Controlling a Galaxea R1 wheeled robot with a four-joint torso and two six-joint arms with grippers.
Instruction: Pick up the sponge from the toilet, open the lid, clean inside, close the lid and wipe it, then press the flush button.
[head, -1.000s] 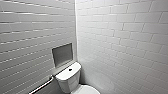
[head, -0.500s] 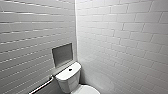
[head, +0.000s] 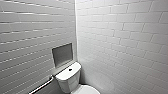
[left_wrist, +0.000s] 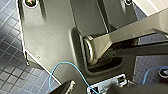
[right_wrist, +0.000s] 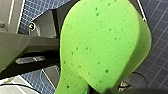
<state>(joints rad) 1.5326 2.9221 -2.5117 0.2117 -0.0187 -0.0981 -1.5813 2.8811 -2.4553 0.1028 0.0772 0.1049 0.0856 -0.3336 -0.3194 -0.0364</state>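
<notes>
The toilet (head: 68, 80) is seen low in the head view, set into the corner where two walls of white tiles (head: 120, 37) meet. Its rectangular tank is placed against the left wall, and a dark round flush button (head: 70, 69) is set in the middle of the tank top. Just in front of the tank, part of the lid (head: 86, 90) is seen at the picture's lower edge, lying flat. A grey recessed niche (head: 62, 54) is cut into the wall just above the tank, and a metal rail (head: 41, 86) is fixed to the same wall, left of the tank.

In the right wrist view the sponge (right_wrist: 100, 45) is shown very close to the camera, bright green and pitted with small pores, its broad rounded end raised and its pinched middle lower down. It is held clear of the dark floor tiles (left_wrist: 12, 72) at the right gripper (right_wrist: 107, 90), whose fingers are taken to be pinching it at the narrow part, though they are barely seen.

In the left wrist view a thin blue cable (left_wrist: 65, 66) is looped across the robot's dark plate. The left gripper (left_wrist: 90, 90) is spread fully open.
</notes>
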